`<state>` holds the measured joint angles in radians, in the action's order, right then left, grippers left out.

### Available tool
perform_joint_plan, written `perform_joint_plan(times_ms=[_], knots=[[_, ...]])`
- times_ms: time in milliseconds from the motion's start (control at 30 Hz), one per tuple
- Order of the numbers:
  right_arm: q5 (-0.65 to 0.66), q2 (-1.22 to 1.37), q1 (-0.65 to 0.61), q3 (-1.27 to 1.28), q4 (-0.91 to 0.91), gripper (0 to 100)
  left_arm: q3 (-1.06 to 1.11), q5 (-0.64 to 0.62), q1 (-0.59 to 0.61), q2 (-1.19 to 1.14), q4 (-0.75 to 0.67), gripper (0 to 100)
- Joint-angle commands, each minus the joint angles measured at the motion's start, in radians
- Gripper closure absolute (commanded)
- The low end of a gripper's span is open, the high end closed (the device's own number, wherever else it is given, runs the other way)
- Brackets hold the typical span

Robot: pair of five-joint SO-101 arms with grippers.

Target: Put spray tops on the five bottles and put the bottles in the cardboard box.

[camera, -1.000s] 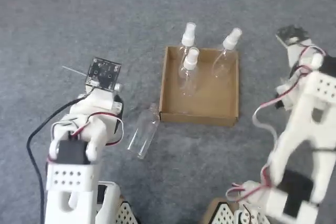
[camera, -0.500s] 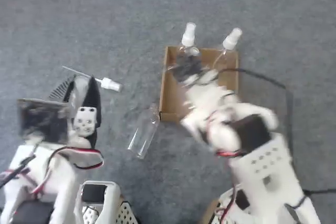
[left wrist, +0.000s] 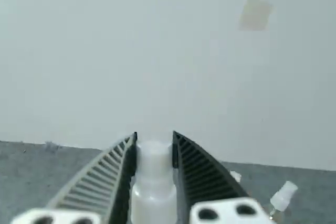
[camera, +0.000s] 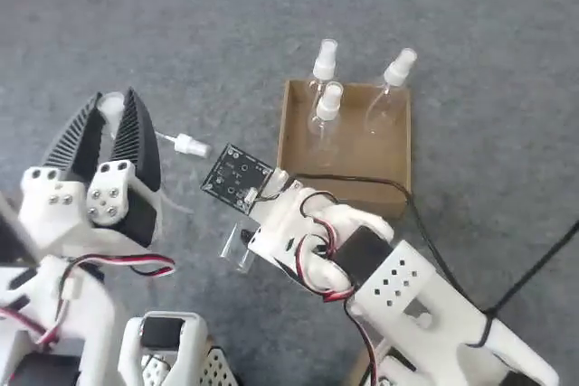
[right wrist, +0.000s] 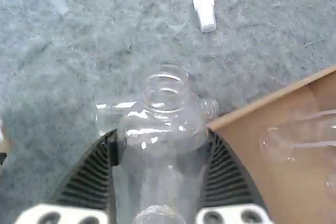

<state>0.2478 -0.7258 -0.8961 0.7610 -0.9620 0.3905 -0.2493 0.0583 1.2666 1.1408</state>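
Note:
My left gripper [camera: 113, 97] points level at the left of the table, shut on a white spray top. A loose spray top [camera: 185, 144] lies on the grey carpet just right of it. My right gripper [right wrist: 161, 137] is low beside the cardboard box [camera: 291, 146], shut around a topless clear bottle [right wrist: 165, 90] held above another that lies on the carpet [camera: 233, 250]. Three bottles with spray tops [camera: 326, 110] rest in the box.
The right arm's body [camera: 362, 259] and its cables cross the near side of the box. The spray top [right wrist: 203, 9] and the box's corner [right wrist: 273, 114] lie just beyond the held bottle. The carpet behind and left of the box is bare.
The right arm swung from the far right across to above the lying bottle, holding another one. The left arm rose from over the spray top, now pointing level and holding another spray top.

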Motion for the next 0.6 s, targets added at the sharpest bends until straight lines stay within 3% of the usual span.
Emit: perform_joint_plan(times_ms=[0, 200, 567], knots=[[0.014, -0.004, -0.019, -0.008, 0.030, 99.3, 0.022, -0.066, -0.003, -0.035, -0.115, 99], [0.014, -0.004, -0.077, -0.006, 0.031, 99.3, 0.193, -0.089, -0.026, -0.035, -0.256, 99], [0.014, -0.004, -0.074, -0.006, 0.033, 99.3, 0.226, -0.086, -0.092, -0.026, -0.157, 99]])
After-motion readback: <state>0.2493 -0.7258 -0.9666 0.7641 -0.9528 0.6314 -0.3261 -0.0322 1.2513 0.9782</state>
